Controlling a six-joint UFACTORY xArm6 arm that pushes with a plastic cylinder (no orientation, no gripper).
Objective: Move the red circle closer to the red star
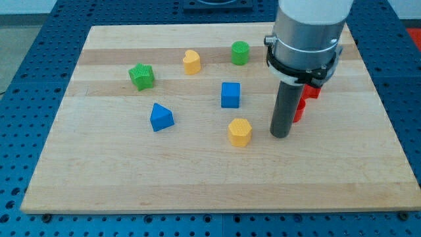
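Jawless, your dark rod's tip (280, 135) holds nothing; two partly hidden red plastic blocks (300, 112) sit at its two o'clock, so nudge gently.

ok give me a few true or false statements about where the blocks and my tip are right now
1. My tip is to the view's right of the yellow block. True.
2. The red blocks stand fully in view. False: the rod hides most of them, so their shapes cannot be told.
3. The blue cube lies nearer the view's top than the green cylinder. False: it lies below it.
4. The blue triangle lies below the green star. True.
5. My tip touches the yellow block. False: there is a gap.
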